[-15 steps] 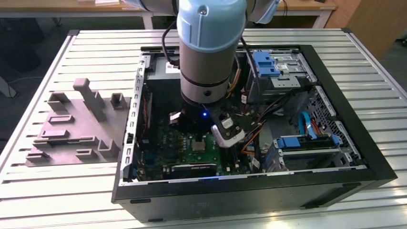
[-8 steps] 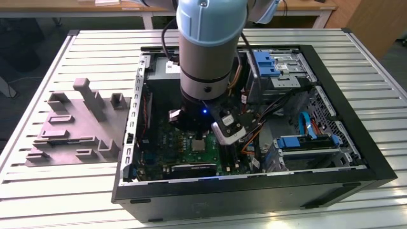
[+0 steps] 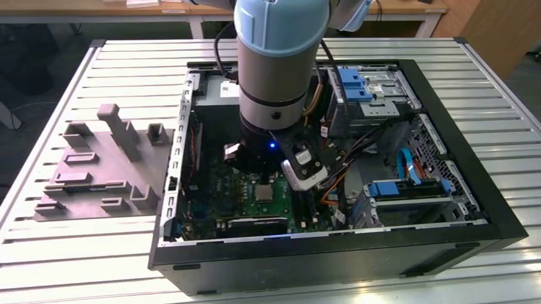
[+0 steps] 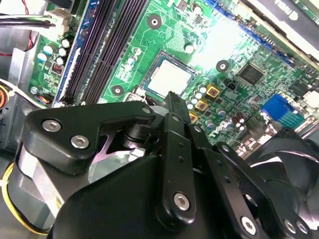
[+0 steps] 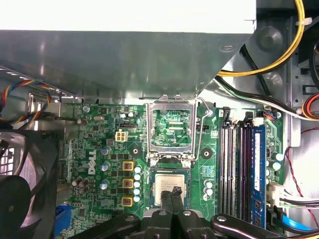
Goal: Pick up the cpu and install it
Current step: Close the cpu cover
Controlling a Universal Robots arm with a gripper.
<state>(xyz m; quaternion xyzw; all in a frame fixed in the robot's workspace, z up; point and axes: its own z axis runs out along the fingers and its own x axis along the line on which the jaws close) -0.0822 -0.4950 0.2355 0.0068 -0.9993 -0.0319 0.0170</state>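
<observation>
The cpu [image 5: 171, 188] [image 4: 170, 78] lies flat in its socket on the green board [image 5: 169, 124] (the socket's metal frame [image 5: 172, 128] stands hinged open beside it). The gripper [image 5: 174, 192] [image 4: 171, 97] hangs just above the chip with its fingers pressed together, pinching nothing. In the exterior view the arm [image 3: 275, 69] reaches down into the open case [image 3: 473, 209].

Green board [image 5: 174, 124] with silvery-grey cpu [image 5: 171, 187], pale rim; black slots [image 5: 234, 169] beside a blue strip [image 5: 258, 174]; black gripper [image 5: 173, 195]; yellow cable [image 5: 279, 57]. Black case [image 3: 473, 209] on a pale ribbed table [image 3: 127, 50]; light-blue arm [image 3: 279, 31]; grey tray [image 3: 101, 168] near the table's edge
</observation>
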